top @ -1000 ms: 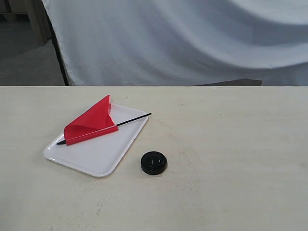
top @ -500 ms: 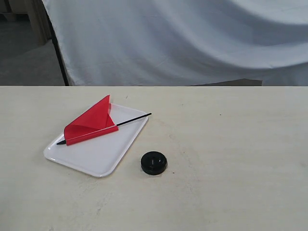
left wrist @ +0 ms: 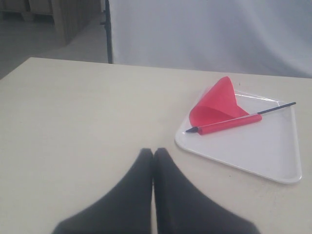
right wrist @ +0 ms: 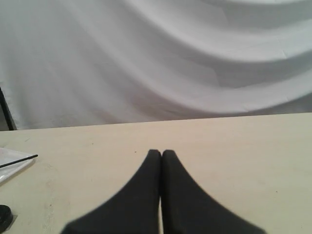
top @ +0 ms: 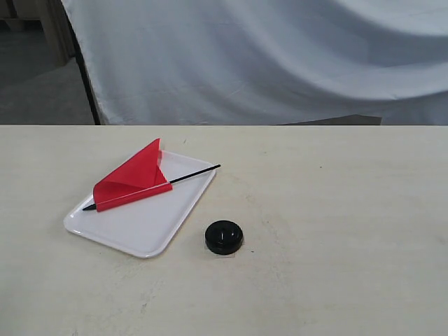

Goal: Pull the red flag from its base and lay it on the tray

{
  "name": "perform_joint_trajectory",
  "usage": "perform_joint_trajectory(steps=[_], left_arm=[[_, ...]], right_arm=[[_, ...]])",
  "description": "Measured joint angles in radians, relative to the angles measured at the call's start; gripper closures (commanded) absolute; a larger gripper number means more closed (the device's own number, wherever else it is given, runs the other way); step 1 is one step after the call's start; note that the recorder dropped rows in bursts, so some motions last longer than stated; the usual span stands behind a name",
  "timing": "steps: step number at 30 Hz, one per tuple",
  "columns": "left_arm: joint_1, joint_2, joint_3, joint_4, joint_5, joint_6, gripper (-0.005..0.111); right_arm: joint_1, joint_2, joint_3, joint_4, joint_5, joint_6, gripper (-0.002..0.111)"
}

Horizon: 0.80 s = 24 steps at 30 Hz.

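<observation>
Over on the left of the table (top: 336, 280), the tray (top: 143, 234) sits at a slant, and there it is: the red flag (top: 131, 179) lies on it, clear of its stand. The cloth is folded into a loose cone, with one corner standing up toward the far rim. The thin black stick (top: 194, 172) runs diagonally across the tray, pointed tip near the left edge, other end at the far right corner.

Moving right, the base (top: 224, 236) sits flat and alone on the tabletop, just beside the tray's near right edge but not touching it. Further right it's plain pale tabletop, with a white drape (top: 280, 63) hanging behind the whole scene.

Now the wrist cameras. The left gripper (left wrist: 153, 152) hovers above the table, its two dark fingers (left wrist: 131, 195) pressed together tip to tip with nothing between them. The tray and flag lie ahead of it, well apart.

The right gripper (right wrist: 161, 153) tells the same story: fingers (right wrist: 185, 195) closed flat against each other, gripping nothing, over bare table. At the edge of that view a sliver of the tray and the stick's end show. A dark rounded shape beside them is probably the base, though too little of it shows to be sure.
</observation>
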<state>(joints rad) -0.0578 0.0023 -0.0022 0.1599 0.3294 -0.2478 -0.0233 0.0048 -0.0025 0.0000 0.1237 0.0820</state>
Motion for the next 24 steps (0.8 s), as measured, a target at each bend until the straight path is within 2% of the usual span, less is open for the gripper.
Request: perform_joint_trajectory(steps=[24], left_arm=[[0.000,0.000,0.000,0.000,0.000,0.000,0.107]], right_arm=[[0.000,0.000,0.000,0.000,0.069,0.026,0.109]])
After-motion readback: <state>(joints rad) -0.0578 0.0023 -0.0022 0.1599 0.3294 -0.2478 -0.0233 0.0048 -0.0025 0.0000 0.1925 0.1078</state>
